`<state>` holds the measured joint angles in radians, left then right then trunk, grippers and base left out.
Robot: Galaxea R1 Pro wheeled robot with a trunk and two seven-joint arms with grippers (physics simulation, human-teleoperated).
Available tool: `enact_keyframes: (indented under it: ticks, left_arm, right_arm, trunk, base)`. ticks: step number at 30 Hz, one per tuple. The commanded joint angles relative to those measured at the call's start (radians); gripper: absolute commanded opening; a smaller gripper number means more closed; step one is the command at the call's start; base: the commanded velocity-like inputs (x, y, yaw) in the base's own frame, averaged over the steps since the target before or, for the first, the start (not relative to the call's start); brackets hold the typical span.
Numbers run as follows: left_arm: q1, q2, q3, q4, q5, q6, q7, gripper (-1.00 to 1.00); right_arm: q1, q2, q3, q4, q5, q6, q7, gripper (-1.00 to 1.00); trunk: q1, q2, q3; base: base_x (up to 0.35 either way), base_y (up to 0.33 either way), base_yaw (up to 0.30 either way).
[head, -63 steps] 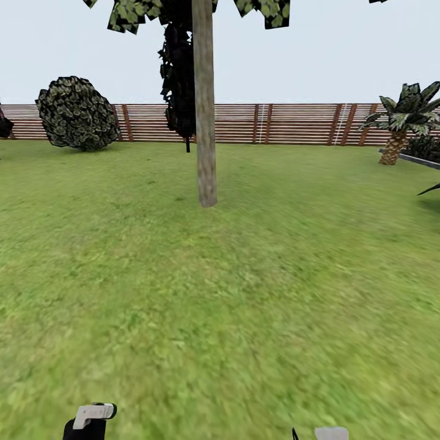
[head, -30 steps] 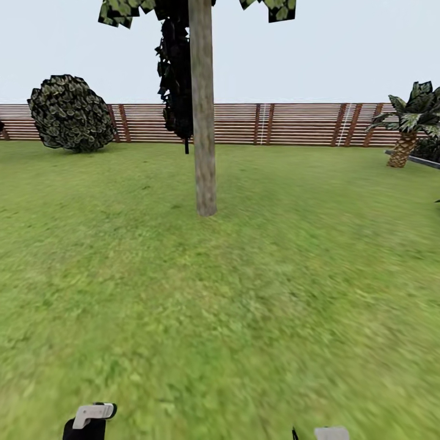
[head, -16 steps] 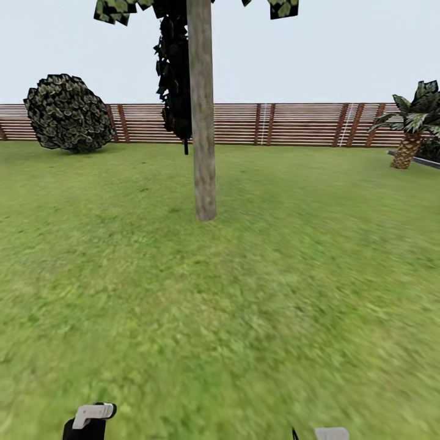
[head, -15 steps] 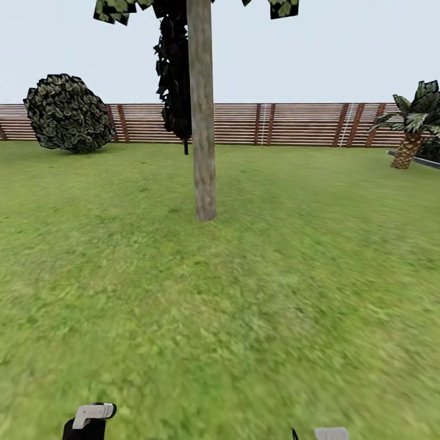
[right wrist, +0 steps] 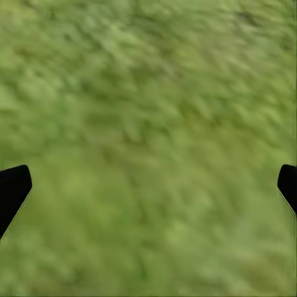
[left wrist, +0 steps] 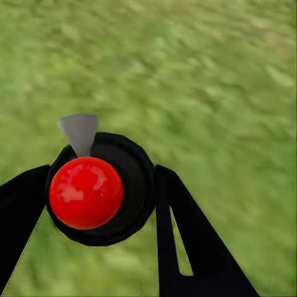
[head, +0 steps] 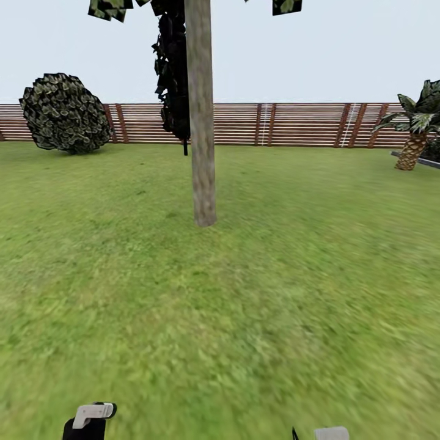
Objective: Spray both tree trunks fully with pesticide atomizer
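Pesticide atomizer [left wrist: 99, 189] clamped between left fingers [left wrist: 185, 241], red top, tree trunk [head: 201, 122] ahead

- The left gripper [left wrist: 93, 204] has flat black fingers [left wrist: 185, 247] with a long slot cut in one.
- The right gripper [right wrist: 148, 185] has black fingertips [right wrist: 12, 185].

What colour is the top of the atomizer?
Glossy red top on the black atomizer, best in the left wrist view.

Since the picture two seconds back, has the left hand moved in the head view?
No. The left hand, shut on the pesticide atomizer, sits at the same spot by the frame's bottom edge. The tree trunk only looms nearer because the robot rolled forward.
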<state>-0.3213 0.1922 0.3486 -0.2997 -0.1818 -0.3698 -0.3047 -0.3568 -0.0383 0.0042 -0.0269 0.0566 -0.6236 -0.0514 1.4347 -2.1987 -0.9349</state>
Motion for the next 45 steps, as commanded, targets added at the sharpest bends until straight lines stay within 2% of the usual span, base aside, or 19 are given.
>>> enact_keyframes:
  ticks: [1,11,16,21,24,34,45]
  left_arm:
    - [-0.001,0.000,0.009,0.001,-0.010,-0.004,-0.005,-1.00]
    - [-0.001,0.000,0.009,0.001,-0.010,-0.003,-0.004,-1.00]
    - [-0.001,0.000,0.009,0.001,-0.010,-0.003,-0.004,-1.00]
    - [-0.001,0.000,0.008,0.001,-0.010,-0.004,-0.004,-1.00]
    - [-0.001,0.000,0.009,0.001,-0.010,-0.003,-0.004,-1.00]
    - [-0.001,0.000,0.009,0.001,-0.010,-0.003,-0.004,-1.00]
    - [-0.001,-0.001,0.009,0.001,-0.009,-0.003,-0.004,-1.00]
  right_arm:
    - [-0.001,0.000,0.000,0.001,0.006,-0.002,-0.005,1.00]
    - [-0.001,0.000,0.000,0.000,0.006,-0.003,-0.006,1.00]
    - [-0.001,-0.012,-0.005,-0.015,0.003,-0.005,-0.008,1.00]
    - [-0.001,-0.013,-0.003,-0.160,0.005,-0.004,-0.004,1.00]
    - [-0.001,-0.015,0.000,-0.201,0.007,-0.004,-0.001,1.00]
    - [-0.001,-0.019,0.000,-0.214,0.009,-0.005,-0.004,1.00]
    - [-0.001,-0.018,0.000,-0.212,0.009,-0.005,-0.004,1.00]
  trunk:
    - [0.000,0.000,-0.001]
    - [0.000,0.000,-0.001]
    - [0.000,0.000,-0.001]
    - [0.000,0.000,-0.001]
    - [0.000,0.000,-0.001]
    - [0.000,0.000,-0.002]
    - [0.000,0.000,-0.012]
  base:
    - [0.339,0.000,0.000]
    - [0.339,0.000,0.000]
    - [0.339,0.000,0.000]
    - [0.339,0.000,0.000]
    - [0.339,0.000,0.000]
    - [0.339,0.000,0.011]
    - [0.339,0.045,0.171]
